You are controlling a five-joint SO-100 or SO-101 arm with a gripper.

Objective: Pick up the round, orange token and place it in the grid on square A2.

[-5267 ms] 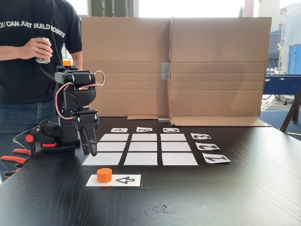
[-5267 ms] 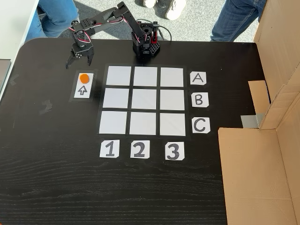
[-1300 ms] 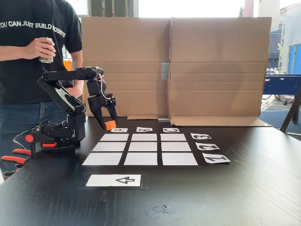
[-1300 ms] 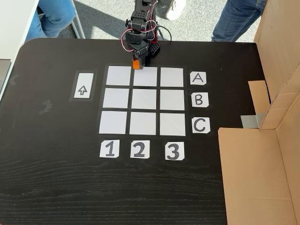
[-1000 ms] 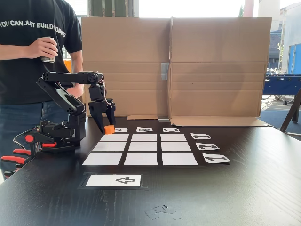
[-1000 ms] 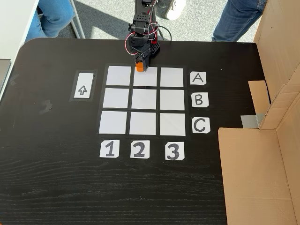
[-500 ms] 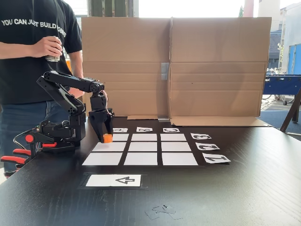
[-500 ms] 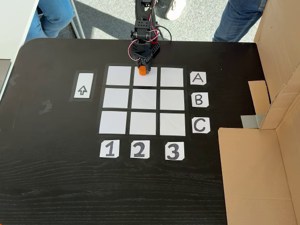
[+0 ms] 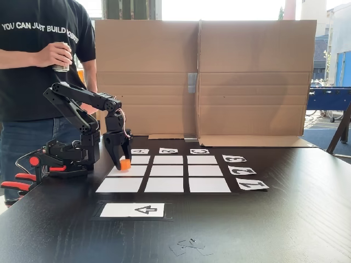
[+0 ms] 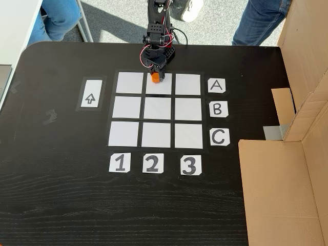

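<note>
The small orange token [image 9: 125,164] [image 10: 155,78] sits between the fingers of my black gripper [image 9: 124,164] [image 10: 155,77], which is shut on it. The gripper points straight down at the grid [image 9: 170,171] [image 10: 159,108], low over the paper. In the fixed view from above, the token is over the far part of square A2 [image 10: 160,88], the middle cell of the row marked A. In the fixed side view, it hangs at the back edge of that cell [image 9: 130,171]. I cannot tell whether the token touches the paper.
A white strip with a black arrow [image 9: 132,210] [image 10: 90,94] lies beside the grid. A cardboard wall [image 9: 219,76] [image 10: 287,154] borders one side of the table. A person holding a can [image 9: 59,57] stands behind the arm's base [image 9: 68,156]. Red and black clamps [image 9: 16,183] grip the table edge.
The token left the arrow strip in my gripper. Over the last second the arm reached forward and lowered it from above the grid's edge down onto the A row.
</note>
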